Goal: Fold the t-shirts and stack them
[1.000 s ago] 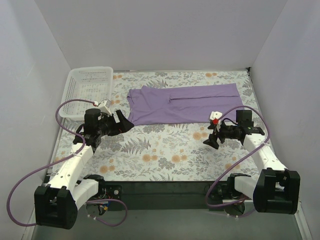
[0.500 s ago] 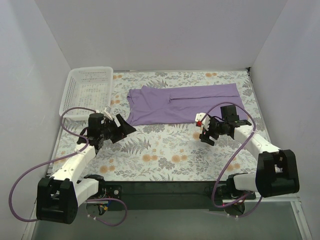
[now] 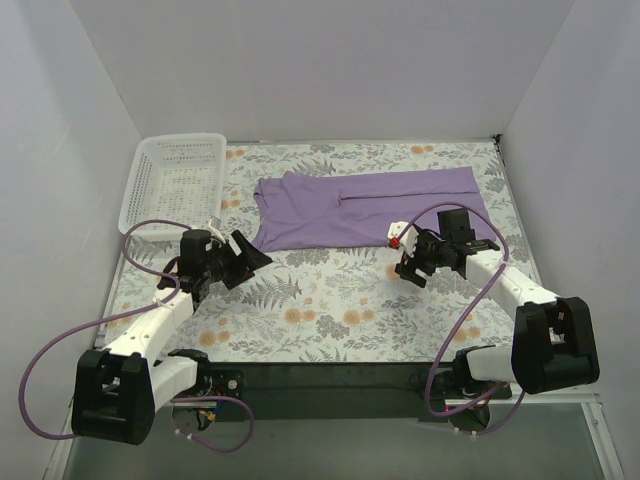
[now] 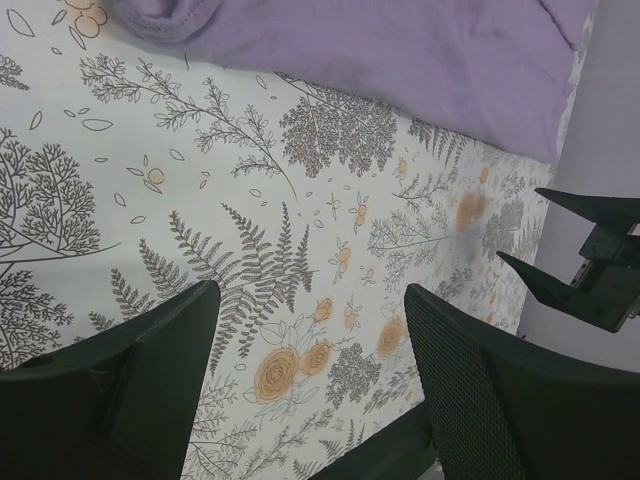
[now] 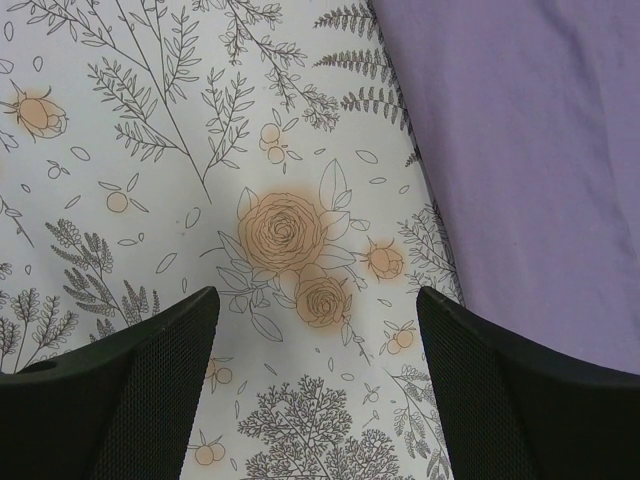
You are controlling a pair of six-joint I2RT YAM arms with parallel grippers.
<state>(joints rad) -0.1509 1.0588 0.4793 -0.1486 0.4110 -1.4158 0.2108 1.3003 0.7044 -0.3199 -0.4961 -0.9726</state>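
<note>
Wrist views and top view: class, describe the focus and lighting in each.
Left wrist: floral tablecloth and t-shirt sharp, claw fingers dark, little detail. Right wrist: same, print crisp between dark fingers. Top external: even soft light, faint shadows, no glare.

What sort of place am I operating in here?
Probably a lab test cell: plain white walls box in a floral-cloth table, a left arm and right arm are bolted at its near edge, and a purple t-shirt and white basket lie on it.

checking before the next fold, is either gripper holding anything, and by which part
Nothing is held. The left gripper and right gripper both stand open above the floral tablecloth, beside the purple t-shirt, not touching it.
</note>
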